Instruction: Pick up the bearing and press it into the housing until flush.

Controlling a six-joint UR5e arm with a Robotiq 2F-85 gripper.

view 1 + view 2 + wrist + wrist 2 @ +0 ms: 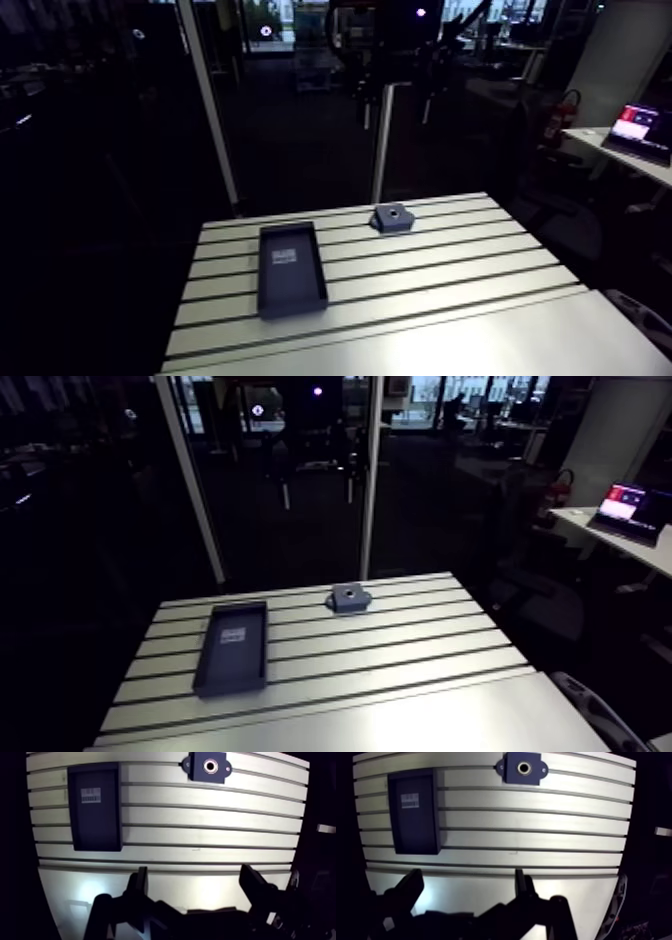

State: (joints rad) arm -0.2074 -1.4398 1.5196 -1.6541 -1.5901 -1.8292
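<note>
Here, the gripper (194,874) hangs over bare table (200,822), its 2 fingers (140,884) spread wide with nothing between them. The tray (95,827), dark and oblong, lies flat across several of the table's slots. It is ahead of the gripper and off toward 1 finger's side, well apart from both fingertips. A pale label (90,794) sits on the tray's floor near its far short end.

The housing (196,764), a small dark block with 2 side ears, rests on the table well apart from the tray. It is off to the tray's side, about level with that far short end, and is farther from the gripper than the tray's middle. A pale ring (205,766) lines the housing's round bore; I cannot tell whether that ring is the bearing. In the arm view the housing stands beyond the tray's far corner.
</note>
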